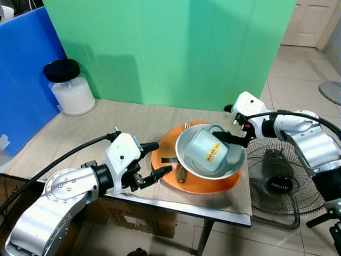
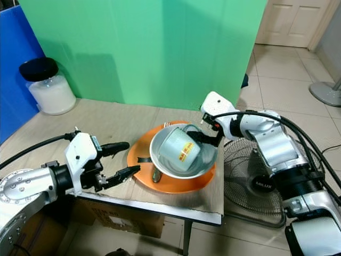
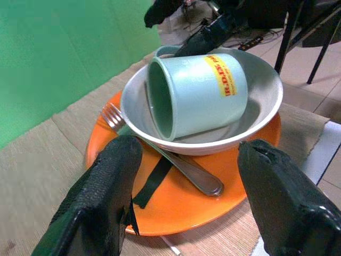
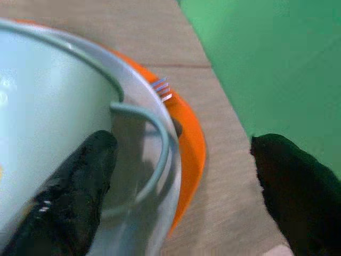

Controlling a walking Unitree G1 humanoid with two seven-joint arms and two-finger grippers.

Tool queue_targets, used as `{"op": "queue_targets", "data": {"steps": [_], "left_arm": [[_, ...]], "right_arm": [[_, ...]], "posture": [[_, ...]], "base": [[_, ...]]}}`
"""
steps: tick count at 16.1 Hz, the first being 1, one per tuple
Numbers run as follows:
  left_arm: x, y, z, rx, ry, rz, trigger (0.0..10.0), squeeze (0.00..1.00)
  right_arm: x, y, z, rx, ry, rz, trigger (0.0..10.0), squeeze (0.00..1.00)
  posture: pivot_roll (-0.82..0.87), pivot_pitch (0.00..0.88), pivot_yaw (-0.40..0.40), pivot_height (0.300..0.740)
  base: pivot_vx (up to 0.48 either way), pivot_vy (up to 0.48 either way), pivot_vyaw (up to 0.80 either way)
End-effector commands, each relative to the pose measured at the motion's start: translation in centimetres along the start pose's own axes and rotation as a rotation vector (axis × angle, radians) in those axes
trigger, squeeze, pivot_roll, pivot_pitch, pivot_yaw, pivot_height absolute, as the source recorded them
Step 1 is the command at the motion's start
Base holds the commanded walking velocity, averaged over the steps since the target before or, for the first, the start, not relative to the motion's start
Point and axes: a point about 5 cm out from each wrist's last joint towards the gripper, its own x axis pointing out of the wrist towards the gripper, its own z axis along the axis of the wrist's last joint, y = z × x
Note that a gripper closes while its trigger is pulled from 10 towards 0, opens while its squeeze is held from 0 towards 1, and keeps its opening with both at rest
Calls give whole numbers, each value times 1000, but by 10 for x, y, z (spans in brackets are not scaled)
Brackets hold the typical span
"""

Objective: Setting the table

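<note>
Two grippers spread: left gripper beside plate; right gripper at mug; fork half-hidden under bowl.

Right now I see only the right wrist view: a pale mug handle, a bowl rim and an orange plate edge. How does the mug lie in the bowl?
Observer: The mug lies on its side in the bowl, with its mouth turned toward the robot's left side.
Operator: Is the left gripper holding something?
Observer: No. The left gripper has its jaws open and empty, just off the edge of the plate on the robot's left.
Operator: I see fork tines. Where is the rest of the fork?
Observer: The fork lies on the plate and passes under the bowl. Its handle end comes out on the side toward the left gripper.
</note>
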Motion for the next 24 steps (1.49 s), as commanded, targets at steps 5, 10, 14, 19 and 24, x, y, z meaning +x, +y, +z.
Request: {"op": "queue_targets", "data": {"steps": [5, 10, 14, 19, 24], "left_arm": [[3, -4, 4, 10, 0, -44, 10000, 0], [4, -6, 4, 10, 2, -59, 10000, 0], [4, -6, 5, 11, -5, -63, 10000, 0], [5, -4, 6, 26, -8, -48, 10000, 0], [6, -1, 8, 46, -14, -25, 10000, 0]], "right_arm": [[5, -9, 1, -39, 73, -32, 0, 0], [13, -5, 0, -30, 80, -2, 0, 0], [15, -3, 6, -40, 51, 29, 10000, 0], [17, -4, 13, -65, 6, -13, 10000, 0], [10, -8, 18, -100, -2, -51, 10000, 0]], "posture": [[103, 0, 56, 740], [108, 0, 47, 740], [108, 0, 47, 740], [109, 0, 45, 740], [109, 0, 50, 740]], "base": [[0, 0, 0], [0, 0, 0], [0, 0, 0], [0, 0, 0], [0, 0, 0]]}}
